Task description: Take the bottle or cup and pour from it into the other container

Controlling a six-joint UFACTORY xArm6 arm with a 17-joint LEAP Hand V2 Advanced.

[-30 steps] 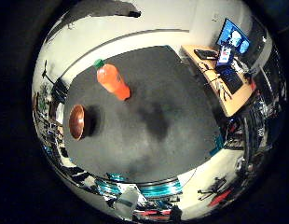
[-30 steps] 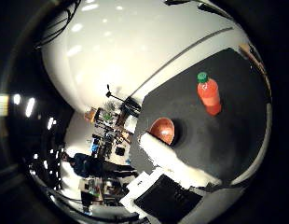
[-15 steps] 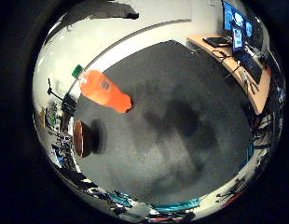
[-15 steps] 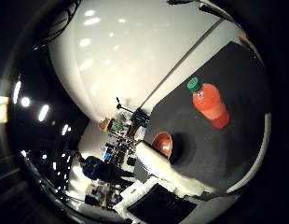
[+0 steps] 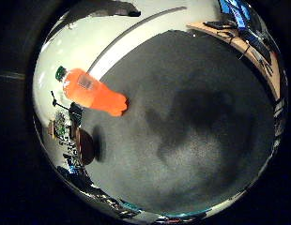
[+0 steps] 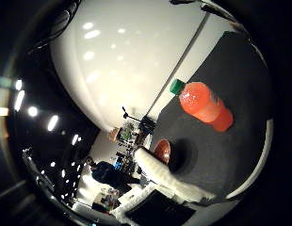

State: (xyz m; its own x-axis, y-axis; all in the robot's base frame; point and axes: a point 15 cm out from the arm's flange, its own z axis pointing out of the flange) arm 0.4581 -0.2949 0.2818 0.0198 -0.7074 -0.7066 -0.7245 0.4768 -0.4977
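Note:
An orange bottle (image 5: pixel 94 91) with a green cap stands on a dark grey table top (image 5: pixel 197 164). A brown bowl (image 5: pixel 84 145) sits on the same top a short way from the bottle, near the table's edge. The right thumb side palm view shows the bottle (image 6: pixel 204 104) large, with the bowl (image 6: pixel 163 151) beyond it. A white part of my hand (image 6: pixel 174 181) reaches into that view beside the bowl. The hand is above the table and close to the bottle. Its shadow falls on the table top beside the bottle.
A wooden desk (image 5: pixel 247 33) with monitors stands past the far side of the table. A white floor (image 5: pixel 99 37) runs along the table edge behind the bottle. Cluttered shelves and stands (image 6: pixel 127 137) lie beyond the bowl's side.
Both palm views have moved closer to the table. The bottle now looks larger in each view. The bottle and bowl have not moved on the table.

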